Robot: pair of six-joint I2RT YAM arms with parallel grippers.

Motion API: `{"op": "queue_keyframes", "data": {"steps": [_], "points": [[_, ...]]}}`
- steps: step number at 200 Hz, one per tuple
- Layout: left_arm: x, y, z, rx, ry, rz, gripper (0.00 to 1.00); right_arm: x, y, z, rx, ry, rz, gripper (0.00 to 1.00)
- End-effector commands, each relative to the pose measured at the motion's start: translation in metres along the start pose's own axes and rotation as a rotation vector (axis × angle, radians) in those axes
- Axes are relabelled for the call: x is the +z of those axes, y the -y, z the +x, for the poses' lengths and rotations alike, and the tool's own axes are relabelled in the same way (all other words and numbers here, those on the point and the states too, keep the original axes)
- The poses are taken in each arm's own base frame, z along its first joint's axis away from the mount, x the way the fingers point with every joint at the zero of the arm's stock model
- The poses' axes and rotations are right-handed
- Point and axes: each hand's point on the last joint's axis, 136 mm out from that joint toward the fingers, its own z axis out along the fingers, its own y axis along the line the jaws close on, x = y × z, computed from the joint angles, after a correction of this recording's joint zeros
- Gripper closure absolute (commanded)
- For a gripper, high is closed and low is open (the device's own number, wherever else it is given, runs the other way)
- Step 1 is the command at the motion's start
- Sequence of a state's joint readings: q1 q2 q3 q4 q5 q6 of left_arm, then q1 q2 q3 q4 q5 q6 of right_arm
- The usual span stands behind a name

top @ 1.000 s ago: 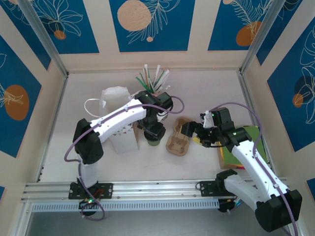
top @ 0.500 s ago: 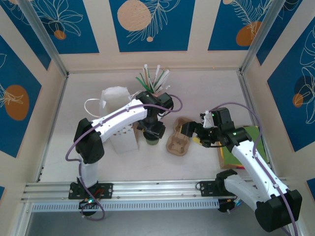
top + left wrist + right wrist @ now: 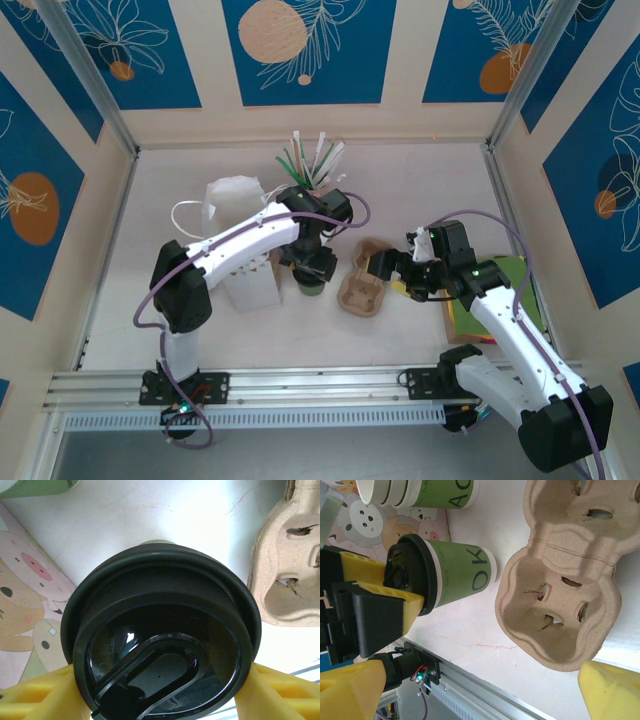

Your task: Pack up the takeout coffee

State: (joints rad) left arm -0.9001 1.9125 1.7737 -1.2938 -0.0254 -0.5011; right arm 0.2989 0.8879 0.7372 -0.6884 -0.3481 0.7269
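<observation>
Where the two arm bases sit at the near edge of the table (image 3: 120, 320), the right arm reaches forward and left; the right gripper (image 3: 388, 266) hangs just right of a brown pulp cup carrier (image 3: 560, 605), its yellow fingers (image 3: 615, 690) spread wide with nothing between them; the carrier's wells are empty, and it lies flat on the white tabletop around the middle of the table.

Just left of the carrier, with bare table between them, is the takeout coffee (image 3: 460, 575): a green paper cup with a black lid (image 3: 160, 630); whether its base rests on the table I cannot tell.
The left gripper (image 3: 312, 268) comes down on it from above; its yellow pads (image 3: 40, 695) press the lid's rim from opposite sides, so the jaws are closed on the cup's top at a middling width.

Left of the coffee is a white bag (image 3: 232, 200) printed with cartoon animals, close beside the cup; just beyond the coffee is a stack of lidless green cups (image 3: 420, 492), next to the bag's printed side.

Farthest back, near the rear wall, a cup of straws (image 3: 312, 165) shows green and white straws fanning upward, well apart from the carrier.
</observation>
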Motion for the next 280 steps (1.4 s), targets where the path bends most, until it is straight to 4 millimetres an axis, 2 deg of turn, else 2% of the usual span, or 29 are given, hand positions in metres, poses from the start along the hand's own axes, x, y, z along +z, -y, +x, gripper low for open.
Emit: {"op": "queue_keyframes", "data": {"steps": [1,50,90,168,280], "points": [[0.008,0.004,0.008,-0.027,-0.028,0.014,0.33,-0.002,-0.001,0.005,0.01,-0.007,-0.018,0.01],[0.017,0.003,0.011,-0.035,-0.041,0.005,0.3,-0.003,0.0,0.006,0.013,-0.007,-0.017,0.01],[0.01,0.001,0.01,-0.03,-0.03,-0.007,0.23,-0.003,0.0,0.006,0.013,-0.005,-0.017,0.01],[-0.001,-0.002,0.006,0.017,-0.013,-0.046,0.2,-0.005,0.001,0.009,0.017,-0.004,-0.015,0.01],[0.005,-0.002,0.001,0.144,-0.035,-0.068,0.15,-0.007,0.001,0.01,0.021,-0.004,-0.011,0.01]]}}
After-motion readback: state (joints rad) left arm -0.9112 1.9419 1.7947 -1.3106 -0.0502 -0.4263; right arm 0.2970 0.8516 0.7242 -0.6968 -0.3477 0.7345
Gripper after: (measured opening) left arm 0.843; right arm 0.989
